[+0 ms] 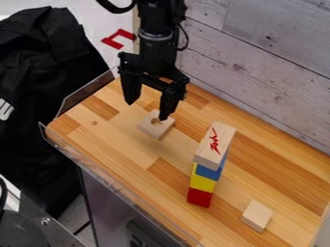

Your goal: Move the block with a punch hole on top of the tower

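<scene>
The block with a hole [149, 128] lies on the left of the worktop [109, 140], below the gripper [147, 110]. To its right, nearer the camera, stands a tower [202, 183]: 3 blocks stacked, 1 more on top. Right of that lies a loose block [256, 215]. A wall [270, 62] runs behind.

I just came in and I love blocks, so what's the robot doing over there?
A robot arm has its open claw right by the wooden block with a hole, but isn't holding it. That block is lying on the table. It's meant to go on top of the tower, which has red, yellow, blue and a long wooden block on top.
</scene>
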### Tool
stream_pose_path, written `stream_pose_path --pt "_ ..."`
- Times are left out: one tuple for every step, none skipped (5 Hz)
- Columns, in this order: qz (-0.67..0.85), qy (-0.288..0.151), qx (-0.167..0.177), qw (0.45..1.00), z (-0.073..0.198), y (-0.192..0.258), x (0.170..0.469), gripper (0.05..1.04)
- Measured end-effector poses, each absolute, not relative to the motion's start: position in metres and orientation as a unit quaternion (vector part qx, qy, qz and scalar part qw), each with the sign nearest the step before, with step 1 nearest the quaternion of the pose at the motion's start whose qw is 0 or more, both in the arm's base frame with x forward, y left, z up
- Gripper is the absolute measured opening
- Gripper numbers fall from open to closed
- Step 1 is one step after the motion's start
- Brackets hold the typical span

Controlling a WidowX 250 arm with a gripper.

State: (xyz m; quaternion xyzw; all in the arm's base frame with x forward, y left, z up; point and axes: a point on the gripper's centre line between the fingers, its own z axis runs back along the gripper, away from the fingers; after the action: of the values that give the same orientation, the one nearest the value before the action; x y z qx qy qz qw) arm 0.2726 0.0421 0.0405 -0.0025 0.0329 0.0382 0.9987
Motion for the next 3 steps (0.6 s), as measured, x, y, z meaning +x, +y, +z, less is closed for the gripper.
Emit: stream_pose_path --pt "0.04 0.047 -0.005 0.998 0.033 0.041 0.268 0.999" --pt "0.032 0.048 -0.018 0.998 0.022 0.046 0.277 0.999" --pt "0.038 0.051 -0.022 0.998 0.014 0.058 0.287 0.999"
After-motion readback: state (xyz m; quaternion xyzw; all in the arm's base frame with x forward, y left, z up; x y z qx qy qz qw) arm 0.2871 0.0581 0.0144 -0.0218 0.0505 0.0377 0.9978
